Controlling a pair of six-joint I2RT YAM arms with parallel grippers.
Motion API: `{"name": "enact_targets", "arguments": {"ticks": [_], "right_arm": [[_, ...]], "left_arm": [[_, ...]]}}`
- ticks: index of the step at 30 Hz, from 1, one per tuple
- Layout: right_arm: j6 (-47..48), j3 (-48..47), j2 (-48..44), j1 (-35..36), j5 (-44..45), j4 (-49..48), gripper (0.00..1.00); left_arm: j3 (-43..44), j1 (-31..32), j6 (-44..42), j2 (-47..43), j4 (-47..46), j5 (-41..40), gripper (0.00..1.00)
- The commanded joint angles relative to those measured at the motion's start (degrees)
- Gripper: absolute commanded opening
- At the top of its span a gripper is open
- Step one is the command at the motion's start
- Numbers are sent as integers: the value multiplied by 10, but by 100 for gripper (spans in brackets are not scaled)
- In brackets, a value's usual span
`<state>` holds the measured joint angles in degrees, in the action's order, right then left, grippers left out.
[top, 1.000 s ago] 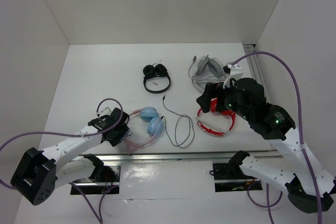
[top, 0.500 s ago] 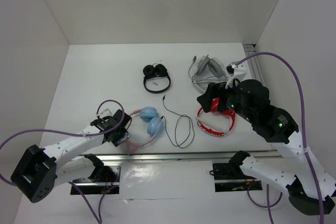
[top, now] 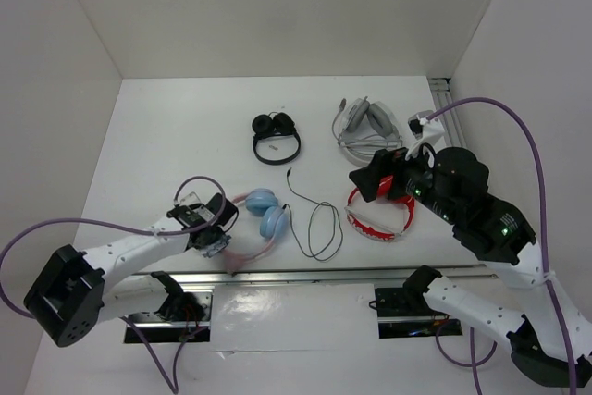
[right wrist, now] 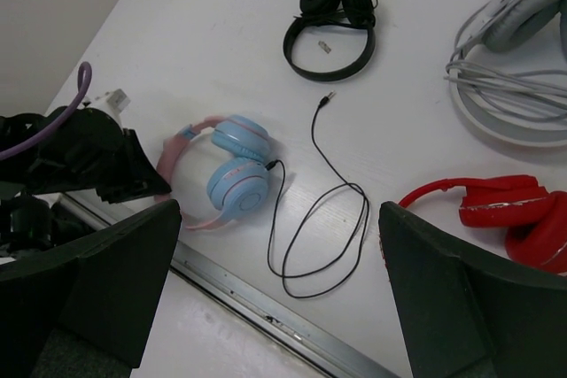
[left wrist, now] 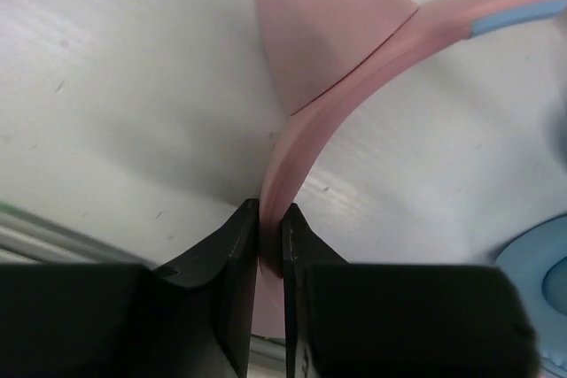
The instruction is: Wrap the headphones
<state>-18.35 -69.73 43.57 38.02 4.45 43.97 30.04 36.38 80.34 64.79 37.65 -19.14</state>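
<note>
Hidden first: near-left stretch of headphones (top: 273, 222) band under left gripper (top: 213, 228) in top view. In left wrist view, band lost low down between the fingers (left wrist: 232, 272), blue cup cut off at right edge, one pink cat ear cut off at top edge. Red pair (right wrist: 496, 201) cut by right edge of right wrist view, grey pair (right wrist: 523, 11) cut at far-right corner. Far part of red pair under right gripper (right wrist: 276, 245) in top view. Cable-to-cup joint clear to see in right wrist view.

Left arm low, stretched from near-left base toward the right, wrist close over table (top: 176, 127) beside near rail (top: 305, 274). Jaws almost closed, pinching thin pink band edge-on. Headphones flat on table, near centre-left, cups together at right end of band. Cable (right wrist: 313, 135) loose in a loop just right of cups, plug end toward far side.

Right arm raised, elbow high, wrist tipped down over red pair, well apart from headphones. Jaws wide apart, holding nothing. Black pair (top: 276, 141) far centre, grey pair far right.
</note>
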Motion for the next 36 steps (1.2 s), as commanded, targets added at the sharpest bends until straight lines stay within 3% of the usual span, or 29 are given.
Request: {"name": "enact_targets", "arguments": {"ticks": [1, 6, 13, 16, 19, 23, 27, 28, 32, 36], "right_arm": [[7, 5, 2, 3, -15, -34, 100], [7, 5, 2, 3, -21, -40, 100], [20, -1, 13, 3, -70, -65, 100], [15, 31, 4, 3, -90, -111, 100], [16, 73, -3, 3, -138, -204, 98], [16, 141, 41, 3, -121, -289, 97], [38, 217, 58, 25, -220, -439, 94], [48, 233, 50, 35, -220, -493, 94], [124, 271, 65, 105, -170, -552, 94], [147, 284, 118, 125, -135, -600, 90]], "left_arm": [[25, 34, 31, -9, 122, -22, 0], [124, 68, 41, -86, 245, -77, 0], [297, 73, -60, -172, 339, -156, 0], [384, 73, -160, -151, 334, -194, 0], [479, 73, -161, -104, 401, -252, 0], [565, 66, -175, -52, 401, -279, 0], [648, 47, -239, -19, 363, -262, 0], [668, 40, -250, -7, 363, -254, 0], [768, 33, -286, 6, 357, -216, 0], [801, 23, -309, -1, 352, -180, 0]]}}
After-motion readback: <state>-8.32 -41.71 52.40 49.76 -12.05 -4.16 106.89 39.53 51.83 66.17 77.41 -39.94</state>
